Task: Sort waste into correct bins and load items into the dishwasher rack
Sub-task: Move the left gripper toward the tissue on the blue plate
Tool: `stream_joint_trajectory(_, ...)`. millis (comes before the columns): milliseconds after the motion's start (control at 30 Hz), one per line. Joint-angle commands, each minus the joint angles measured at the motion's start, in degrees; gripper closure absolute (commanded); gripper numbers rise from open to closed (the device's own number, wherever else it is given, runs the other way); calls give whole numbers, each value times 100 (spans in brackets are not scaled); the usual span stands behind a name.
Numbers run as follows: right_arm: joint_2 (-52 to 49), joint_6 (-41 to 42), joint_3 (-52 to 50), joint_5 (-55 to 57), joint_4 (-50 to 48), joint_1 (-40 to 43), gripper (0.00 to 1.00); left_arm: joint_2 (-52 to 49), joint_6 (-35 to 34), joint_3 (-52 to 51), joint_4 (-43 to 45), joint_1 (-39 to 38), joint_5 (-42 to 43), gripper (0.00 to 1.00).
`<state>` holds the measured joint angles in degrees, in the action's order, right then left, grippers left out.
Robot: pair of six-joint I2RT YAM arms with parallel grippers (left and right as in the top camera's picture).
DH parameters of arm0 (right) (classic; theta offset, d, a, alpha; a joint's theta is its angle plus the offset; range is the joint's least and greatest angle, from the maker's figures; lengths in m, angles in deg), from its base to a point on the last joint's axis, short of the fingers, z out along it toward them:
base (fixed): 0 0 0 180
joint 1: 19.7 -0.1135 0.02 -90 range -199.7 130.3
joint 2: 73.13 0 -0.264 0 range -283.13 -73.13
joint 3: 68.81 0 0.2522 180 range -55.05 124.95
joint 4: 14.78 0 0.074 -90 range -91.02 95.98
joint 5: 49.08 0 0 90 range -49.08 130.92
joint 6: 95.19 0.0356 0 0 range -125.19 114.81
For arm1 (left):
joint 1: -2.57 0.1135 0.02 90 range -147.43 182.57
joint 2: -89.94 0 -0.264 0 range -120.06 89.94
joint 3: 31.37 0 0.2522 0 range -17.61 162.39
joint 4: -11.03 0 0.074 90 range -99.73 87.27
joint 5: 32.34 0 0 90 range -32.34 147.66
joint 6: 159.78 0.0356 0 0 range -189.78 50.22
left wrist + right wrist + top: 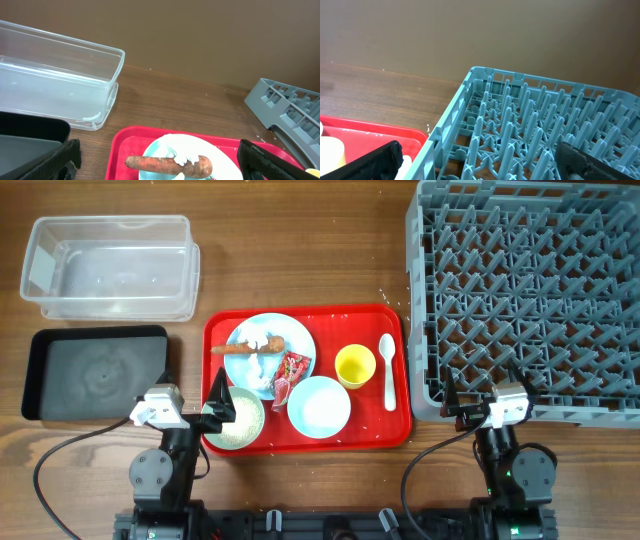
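Observation:
A pale-blue plate on the red serving tray carries the orange carrot piece, a crumpled white tissue and the red wrapper. A pale-green bowl holds white rice. A pale-blue bowl, yellow cup and white spoon also sit on the tray. The clear tub and black tray are at the left, and the grey rack at the right. My left gripper is open and empty at the tray's near-left corner, facing the carrot. My right gripper is open and empty at the rack's near edge.
Loose rice grains lie on the wooden table between the red tray and the rack. In the left wrist view the clear tub stands behind the black tray. Arm cables run along the front table edge.

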<state>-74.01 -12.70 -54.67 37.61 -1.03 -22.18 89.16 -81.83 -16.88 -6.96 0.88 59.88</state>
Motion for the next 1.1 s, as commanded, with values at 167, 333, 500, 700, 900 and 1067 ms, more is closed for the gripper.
stream_joint_trajectory(167,9,79,-7,72,-13,-28,0,61,118,-42,-4,55,50,0)
stream_joint_trajectory(333,9,83,-7,72,-13,-28,0,61,118,-42,-4,55,50,0)
stream_joint_trajectory(500,9,81,-7,72,-13,-28,0,61,118,-42,-4,55,50,0)
stream_joint_trajectory(700,9,81,-7,72,-13,-28,0,61,118,-42,-4,55,52,0)
stream_joint_trajectory(900,9,136,-7,72,-13,-28,0,61,118,-42,-4,55,50,0)
stream_joint_trajectory(1067,9,151,-7,74,-13,-28,0,61,118,-42,-7,55,50,0)
